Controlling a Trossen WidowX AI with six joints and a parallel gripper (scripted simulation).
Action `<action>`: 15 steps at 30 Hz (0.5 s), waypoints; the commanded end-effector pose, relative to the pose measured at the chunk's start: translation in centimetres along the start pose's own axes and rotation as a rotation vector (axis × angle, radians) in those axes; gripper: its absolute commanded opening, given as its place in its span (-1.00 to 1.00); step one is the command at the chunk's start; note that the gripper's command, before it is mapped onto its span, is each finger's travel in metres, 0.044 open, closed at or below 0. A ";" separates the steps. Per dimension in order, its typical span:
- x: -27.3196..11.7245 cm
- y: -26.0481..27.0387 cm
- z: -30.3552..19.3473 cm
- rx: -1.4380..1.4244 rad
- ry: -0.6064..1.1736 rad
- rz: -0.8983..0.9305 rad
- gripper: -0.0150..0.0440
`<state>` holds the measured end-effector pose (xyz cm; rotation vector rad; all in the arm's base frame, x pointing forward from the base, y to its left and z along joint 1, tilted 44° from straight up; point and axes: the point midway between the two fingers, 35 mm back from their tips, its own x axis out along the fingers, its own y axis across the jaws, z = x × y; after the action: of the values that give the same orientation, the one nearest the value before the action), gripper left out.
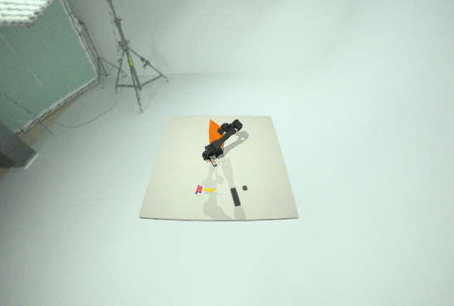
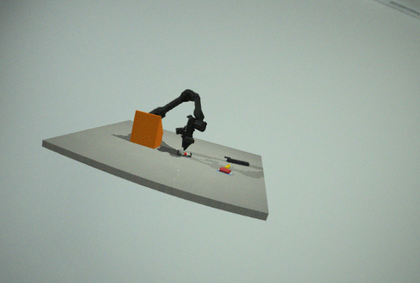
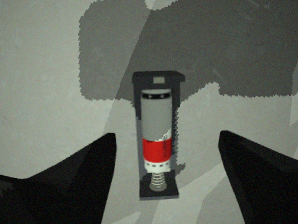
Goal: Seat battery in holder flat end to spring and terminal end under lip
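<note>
Battery (image 3: 157, 129) lies in the holder (image 3: 158, 189), red end by the spring; the gripper (image 3: 166, 163) hangs above it, spread wide and empty. Any descent or sideways drift could nudge it crooked.

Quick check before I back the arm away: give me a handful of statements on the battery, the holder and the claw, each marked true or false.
1. The battery lies in the holder. True.
2. The claw is shut on the battery. False: it is open, with a finger well clear on each side.
3. The battery's red end is next to the spring. True.
4. The battery lies crosswise over the holder. False: it runs along the holder's length.
5. The orange block stands on top of the holder. False: it stands apart, behind the arm.
</note>
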<state>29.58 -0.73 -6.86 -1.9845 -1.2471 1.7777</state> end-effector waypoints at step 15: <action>-4.9 0.2 0.2 -0.011 0.017 0.023 1.00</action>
<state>29.90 -4.21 -3.50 -2.0236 -1.2325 1.7613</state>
